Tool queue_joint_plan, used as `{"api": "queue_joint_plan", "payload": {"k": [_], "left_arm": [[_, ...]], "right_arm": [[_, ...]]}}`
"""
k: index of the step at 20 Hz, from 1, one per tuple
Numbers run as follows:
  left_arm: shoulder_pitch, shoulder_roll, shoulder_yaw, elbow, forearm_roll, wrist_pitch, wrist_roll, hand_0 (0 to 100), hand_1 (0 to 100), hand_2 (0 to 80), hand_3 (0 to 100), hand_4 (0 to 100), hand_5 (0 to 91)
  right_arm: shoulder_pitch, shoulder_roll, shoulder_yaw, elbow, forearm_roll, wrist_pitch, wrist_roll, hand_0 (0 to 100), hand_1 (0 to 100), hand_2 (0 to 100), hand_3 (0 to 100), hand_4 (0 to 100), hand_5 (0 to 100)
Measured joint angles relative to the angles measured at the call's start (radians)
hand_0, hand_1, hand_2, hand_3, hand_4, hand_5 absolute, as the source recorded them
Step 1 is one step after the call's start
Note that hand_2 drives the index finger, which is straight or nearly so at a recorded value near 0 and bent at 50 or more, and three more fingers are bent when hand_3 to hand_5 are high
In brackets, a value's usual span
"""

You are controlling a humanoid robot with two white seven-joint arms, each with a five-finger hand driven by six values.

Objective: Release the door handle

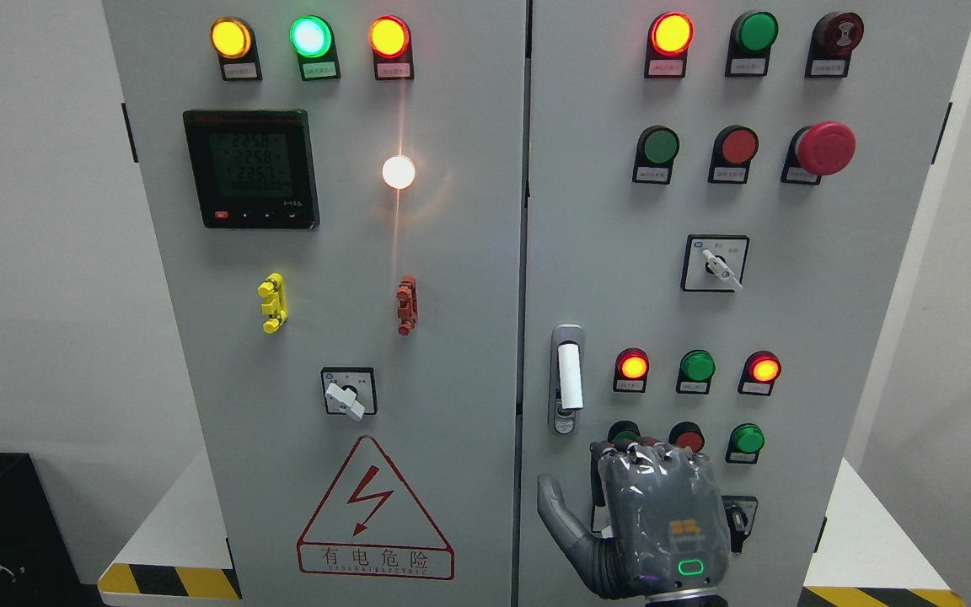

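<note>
— While parked below and right of the white bar-shaped door handle in its grey metal housing (568,377), holds nothing: right robot hand (654,497), dark grey, back toward the head camera, thumb splayed left, no contact with the handle.

— Open, then?

— Not the fingers. Thumb spread wide, fingers (650,459) foreshortened and pointing toward the pale grey right-hand cabinet door (856,295), wrapped around nothing. Near the handle, yet apart from it.

— Which step, judging by that?

— Approach to the handle, seemingly still under way. Handle upright in its housing by the door's left edge, free of any grip.

— Next move?

— Probably a move up to the handle, with care not to brush the round push buttons behind the fingers.

— Anything hidden?

— Plenty. Green push button (624,433) and red push button (689,437) half covered by the fingertips. Black rotary switch (740,516) mostly in view, right of the palm. Wrist cut off at the bottom edge. Fingertip contact with the door: impossible to tell. Door latched or ajar: equally unclear. Left arm nowhere in the head view.
</note>
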Motion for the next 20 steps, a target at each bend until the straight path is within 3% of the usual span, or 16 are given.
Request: {"api": "queue_joint_plan", "payload": {"k": [13, 20], "left_arm": [[0.000, 0.000, 0.000, 0.000, 0.000, 0.000, 0.000, 12, 56, 0.0, 0, 0, 0.0], [0.000, 0.000, 0.000, 0.000, 0.000, 0.000, 0.000, 12, 56, 0.0, 0, 0, 0.0]], "right_arm": [[-0.092, 0.004, -0.003, 0.048, 0.000, 0.017, 0.022, 32, 23, 96, 100, 100, 100], [-0.137, 0.005, -0.010, 0.087, 0.001, 0.033, 0.013, 29, 27, 96, 100, 100, 100]]}}
